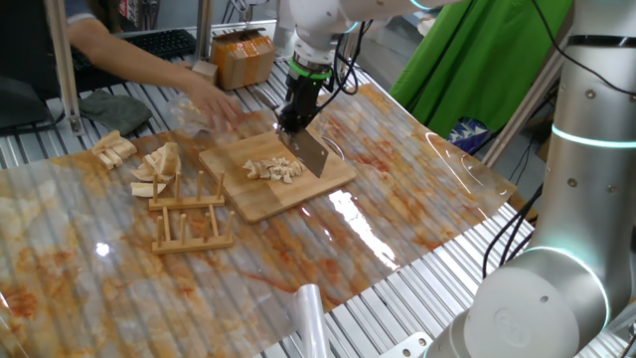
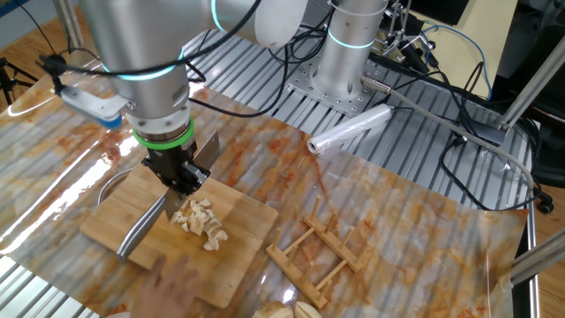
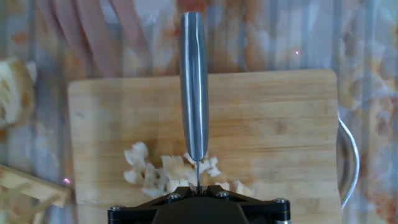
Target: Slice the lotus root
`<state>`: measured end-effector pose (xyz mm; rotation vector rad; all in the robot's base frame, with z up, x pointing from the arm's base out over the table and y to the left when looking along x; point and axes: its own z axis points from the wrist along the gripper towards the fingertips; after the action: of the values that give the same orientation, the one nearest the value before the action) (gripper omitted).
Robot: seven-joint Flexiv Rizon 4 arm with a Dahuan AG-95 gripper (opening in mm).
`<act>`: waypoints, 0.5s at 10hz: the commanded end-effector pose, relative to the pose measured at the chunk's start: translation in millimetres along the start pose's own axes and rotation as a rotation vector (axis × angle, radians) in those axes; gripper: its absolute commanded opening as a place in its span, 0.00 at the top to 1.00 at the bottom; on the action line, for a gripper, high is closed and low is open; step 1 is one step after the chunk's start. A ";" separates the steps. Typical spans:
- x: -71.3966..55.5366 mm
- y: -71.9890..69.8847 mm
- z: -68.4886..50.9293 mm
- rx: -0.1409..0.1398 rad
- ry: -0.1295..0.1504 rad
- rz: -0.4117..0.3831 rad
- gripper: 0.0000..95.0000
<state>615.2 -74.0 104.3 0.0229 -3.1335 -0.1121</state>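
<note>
The lotus root [image 1: 273, 169] is a cluster of small cream cut bits in the middle of the wooden board [image 1: 298, 191]. My gripper [image 1: 294, 119] is shut on a steel knife [image 1: 315, 154] and holds it blade down at the right edge of the bits. In the other fixed view the gripper [image 2: 181, 179] stands over the board [image 2: 115, 216], with the knife handle [image 2: 139, 231] sloping down to the left beside the bits [image 2: 201, 221]. In the hand view the knife [image 3: 194, 87] runs straight up from the gripper [image 3: 198, 190] and the bits [image 3: 155, 174] lie left of the blade on the board [image 3: 267, 124].
A person's hand [image 1: 214, 99] reaches over the far side of the board; it also shows in the other fixed view [image 2: 181, 283]. A wooden rack [image 1: 189, 214] and larger tan wedges [image 1: 159, 164] lie to the left. A plastic roll [image 1: 308, 313] lies at the front edge.
</note>
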 end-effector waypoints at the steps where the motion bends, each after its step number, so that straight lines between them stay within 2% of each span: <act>1: -1.9 5.0 -5.6 -0.001 -0.010 0.036 1.00; 3: -6.0 6.7 -7.9 0.003 -0.038 0.049 1.00; 5: -12.2 8.1 -10.2 0.002 -0.039 0.047 1.00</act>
<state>628.0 -66.2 114.6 -0.0636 -3.1778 -0.1088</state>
